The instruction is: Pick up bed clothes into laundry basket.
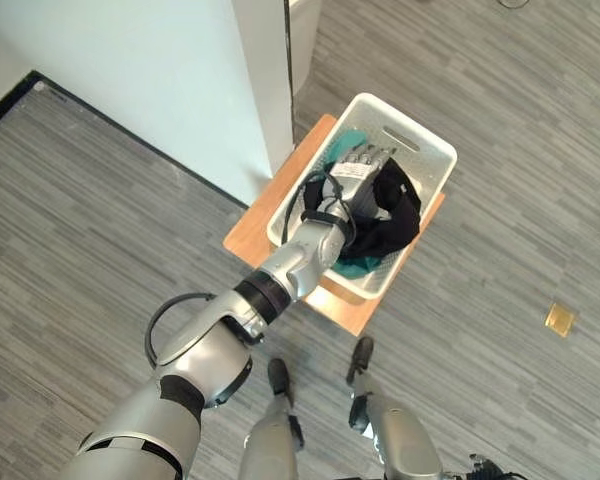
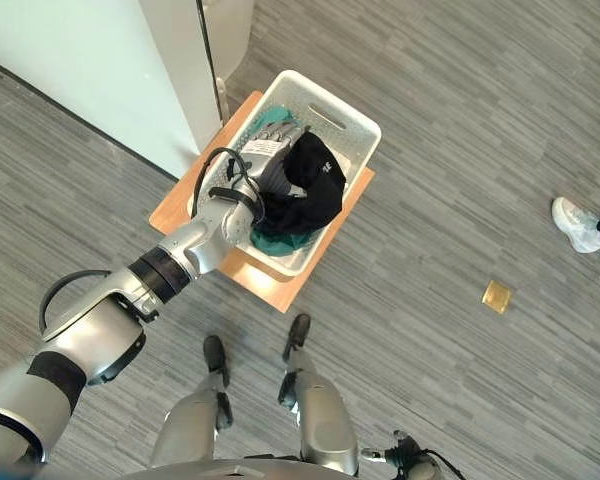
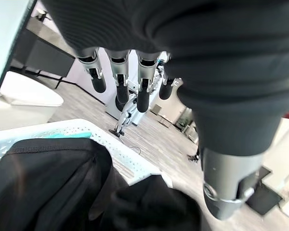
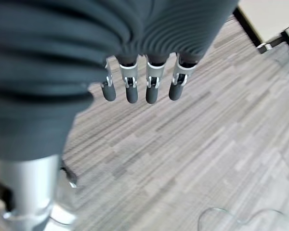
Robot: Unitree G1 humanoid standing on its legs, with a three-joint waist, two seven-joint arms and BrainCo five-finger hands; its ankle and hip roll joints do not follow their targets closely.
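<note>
Black bed clothes [image 1: 395,215] lie inside the white perforated plastic laundry basket [image 1: 432,150]; left hand [image 1: 365,172] above them, fingers straight, released; right hand [image 4: 139,84] relaxed, empty.

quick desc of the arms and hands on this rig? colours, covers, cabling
Both arms are silver-grey with black bands at the joints. The left hand has a dark ribbed cover over its palm and thumb base, silver fingers with dark tips, and a black cable looping along the forearm. The right hand has the same dark ribbed cover and silver, dark-tipped fingers.
</note>
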